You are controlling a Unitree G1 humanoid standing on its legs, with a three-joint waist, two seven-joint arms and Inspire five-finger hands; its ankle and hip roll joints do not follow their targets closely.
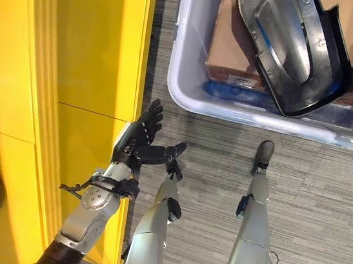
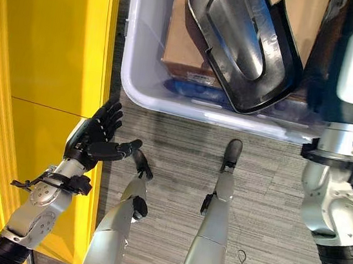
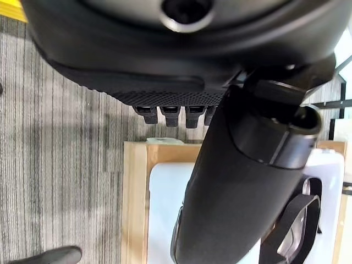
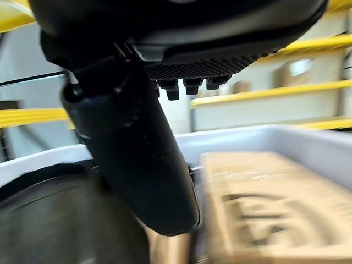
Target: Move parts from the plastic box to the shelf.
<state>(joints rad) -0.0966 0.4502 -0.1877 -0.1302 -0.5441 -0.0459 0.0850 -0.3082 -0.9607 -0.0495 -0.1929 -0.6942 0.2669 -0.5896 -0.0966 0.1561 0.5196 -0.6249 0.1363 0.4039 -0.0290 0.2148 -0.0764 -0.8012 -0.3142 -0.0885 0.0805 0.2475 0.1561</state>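
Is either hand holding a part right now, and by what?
The left hand is open beside the yellow shelf, holding nothing. The right hand is over the plastic box, also open, gripping nothing.

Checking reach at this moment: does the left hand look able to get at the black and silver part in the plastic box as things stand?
Probably yes. The left hand is open and holds nothing, beside the yellow shelf, just short of the plastic box. The black and silver part lies uncovered on top, toward the near side.

Plastic box [image 1: 187, 98] and black part [image 1: 304, 51] cut off at top edge
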